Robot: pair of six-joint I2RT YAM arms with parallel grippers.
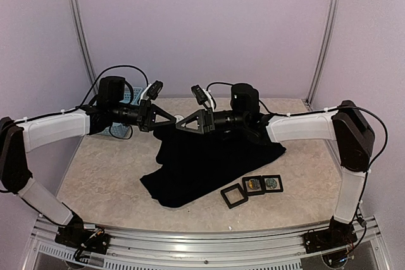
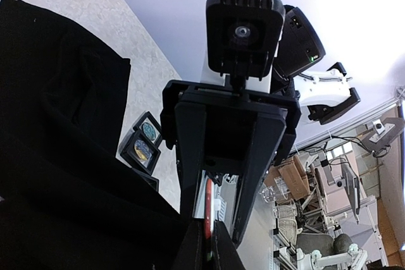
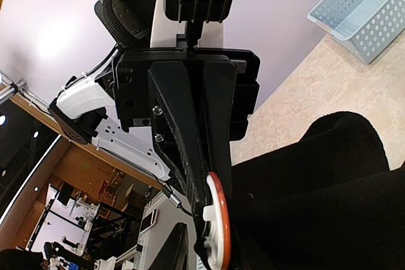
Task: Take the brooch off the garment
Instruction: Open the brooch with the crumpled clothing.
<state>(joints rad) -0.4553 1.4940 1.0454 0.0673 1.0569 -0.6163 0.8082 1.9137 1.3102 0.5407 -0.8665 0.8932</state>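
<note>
The black garment (image 1: 209, 162) lies spread on the table, with one edge lifted up to where the two grippers meet. My left gripper (image 1: 172, 118) is shut on the brooch, a thin disc with a red-orange rim (image 2: 207, 216) and a white back (image 3: 217, 229). In the left wrist view the gripper (image 2: 207, 248) pinches the disc edge-on. My right gripper (image 1: 180, 123) faces it with its fingers (image 2: 190, 156) apart around the brooch. In the right wrist view one finger (image 3: 173, 250) stands clear of the disc, and the other shows at the bottom edge against the garment.
Three small black square frames (image 1: 254, 186) lie at the garment's near right; two hold items and also show in the left wrist view (image 2: 143, 147). A light-blue perforated basket (image 1: 130, 97) stands at the back left and shows in the right wrist view (image 3: 361, 17).
</note>
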